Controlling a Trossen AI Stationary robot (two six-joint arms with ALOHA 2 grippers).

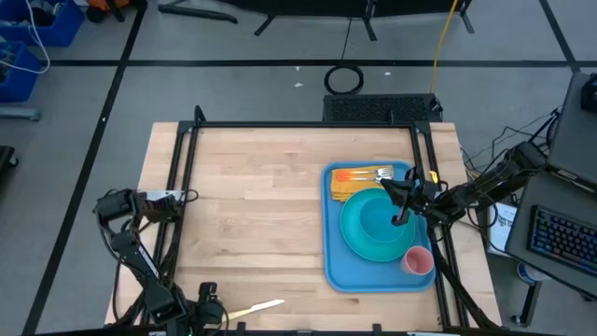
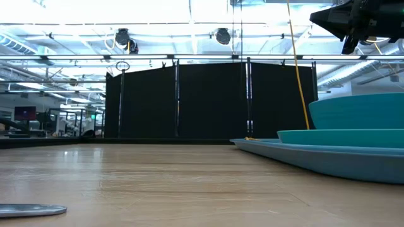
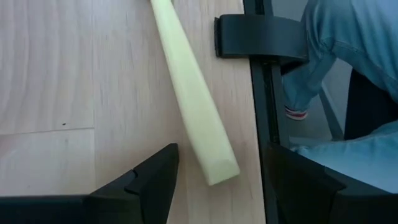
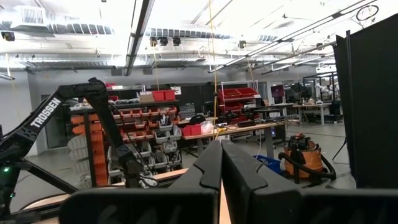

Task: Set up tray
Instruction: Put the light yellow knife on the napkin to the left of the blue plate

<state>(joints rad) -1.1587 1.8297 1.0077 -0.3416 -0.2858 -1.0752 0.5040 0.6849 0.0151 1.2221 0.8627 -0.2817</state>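
The blue tray (image 1: 332, 271) lies at the table's right side and holds a turquoise plate (image 1: 359, 245), a turquoise bowl (image 1: 373, 217), a pink cup (image 1: 419, 260) and a yellow napkin (image 1: 347, 192) with a fork (image 1: 378, 173) on it. A pale yellow utensil (image 1: 259, 306) lies flat on the wood by the near edge. My left gripper (image 3: 224, 158) stands open over the free end of its handle (image 3: 211, 155), one finger on either side, without touching it. My right gripper (image 1: 401, 198) hangs shut above the bowl, holding nothing.
A black frame rail (image 3: 264, 106) runs along the table's near edge, close beside the handle. Beyond it, a person's blue-clad leg (image 3: 348, 43) shows. Bare wood (image 1: 252, 215) fills the table's left and middle. A flat grey blade (image 2: 31, 210) lies low in the low view.
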